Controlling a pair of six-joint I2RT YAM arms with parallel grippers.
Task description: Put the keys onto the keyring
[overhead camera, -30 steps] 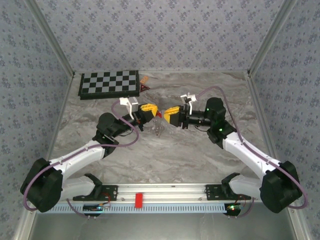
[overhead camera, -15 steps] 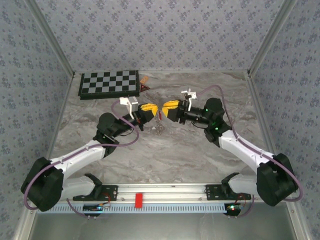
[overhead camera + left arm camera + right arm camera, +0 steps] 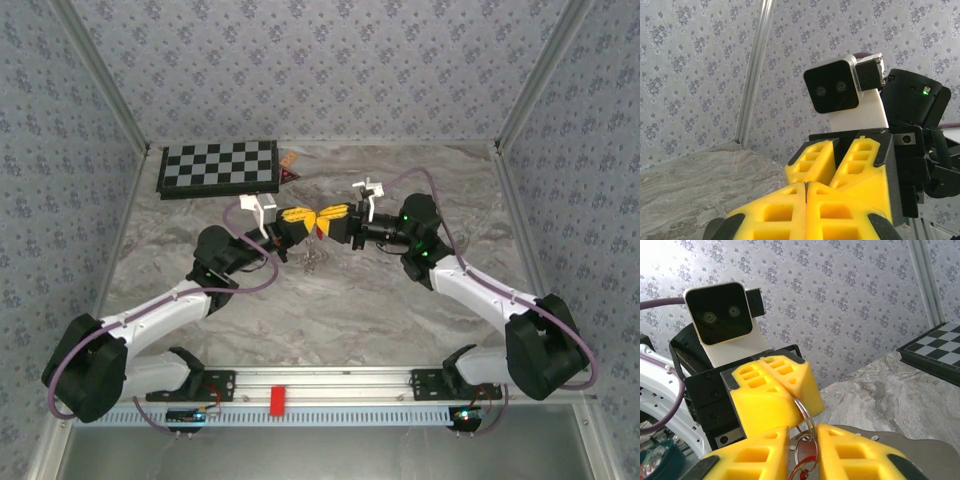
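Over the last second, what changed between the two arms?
The right gripper swung left and away from the bases until its tips meet those of the left gripper. Its fingers now sit either side of the keyring. I can't see that anything was newly taken or let go. The left gripper stayed put, shut on the keyring, and the chessboard did not move.

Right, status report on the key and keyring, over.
Left gripper shut on keyring. Right gripper straddling it, red key between its fingers, grip unclear. Chain dangles beneath; nothing seen in the way.
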